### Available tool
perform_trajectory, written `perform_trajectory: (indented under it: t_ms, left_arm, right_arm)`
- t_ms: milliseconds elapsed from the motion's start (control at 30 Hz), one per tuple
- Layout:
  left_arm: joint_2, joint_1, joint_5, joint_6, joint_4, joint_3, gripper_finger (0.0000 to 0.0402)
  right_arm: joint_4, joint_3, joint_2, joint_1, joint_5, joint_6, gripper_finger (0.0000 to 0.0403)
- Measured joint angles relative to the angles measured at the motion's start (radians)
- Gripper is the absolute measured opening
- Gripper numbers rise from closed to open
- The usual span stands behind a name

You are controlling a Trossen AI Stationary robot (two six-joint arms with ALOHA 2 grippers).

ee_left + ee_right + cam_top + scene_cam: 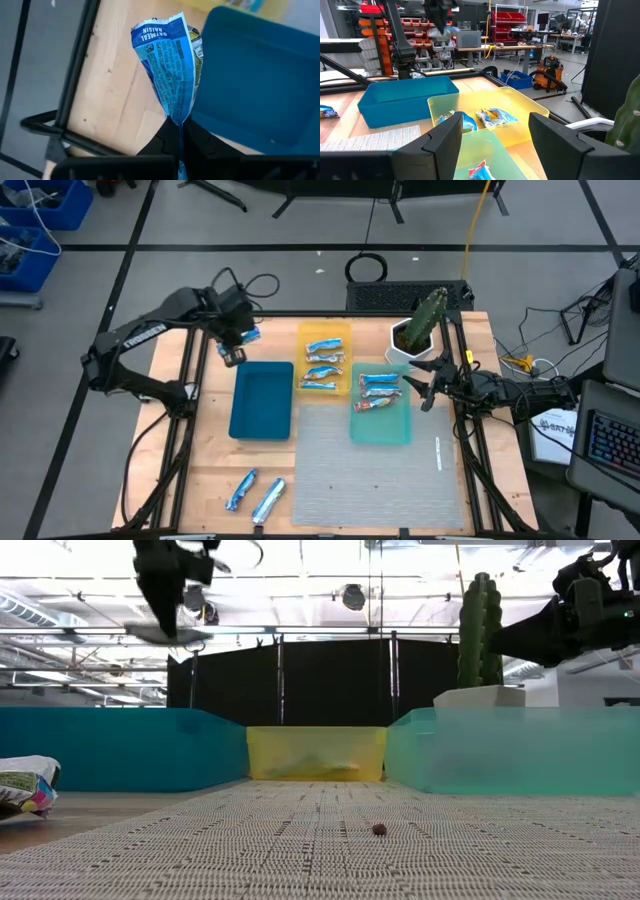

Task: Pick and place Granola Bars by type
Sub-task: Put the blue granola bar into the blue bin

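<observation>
The left gripper (180,131) is clenched on the end of a shiny blue-and-white wrapped granola bar (170,65), holding it in the air above the bare wood just beside the far left corner of the empty flat dark-blue plastic tray (262,399). Other wrapped bars lie in the yellow tray (324,358) and the teal tray (381,408), and two more (256,494) rest on the wooden table (200,455) near its front left edge. The right gripper (424,384) hangs with fingers spread beside the teal tray, near a potted green cactus (428,318).
</observation>
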Motion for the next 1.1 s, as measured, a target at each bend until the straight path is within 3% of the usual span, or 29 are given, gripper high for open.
perform_trajectory:
  t_ms: [300, 500, 733, 1100]
  left_arm:
    - [0.0, -0.153, 0.028, -0.073, -0.188, 0.295, 0.0005]
    - [-0.001, -0.303, 0.057, -0.136, -0.195, 0.356, 0.0005]
    - [0.0, -0.459, 0.049, -0.129, -0.182, 0.288, 0.0005]
    - [0.003, -0.444, 0.047, 0.009, 0.013, -0.018, 0.0005]
  right_arm:
    - [0.0, 0.0, 0.0, 0.0, 0.0, 0.0, 0.0222]
    - [0.0, 0.0, 0.0, 0.0, 0.0, 0.0, 0.0222]
    - [0.0, 0.0, 0.0, 0.0, 0.0, 0.0, 0.0222]
    - [0.0, 0.0, 0.0, 0.0, 0.0, 0.0, 0.0222]
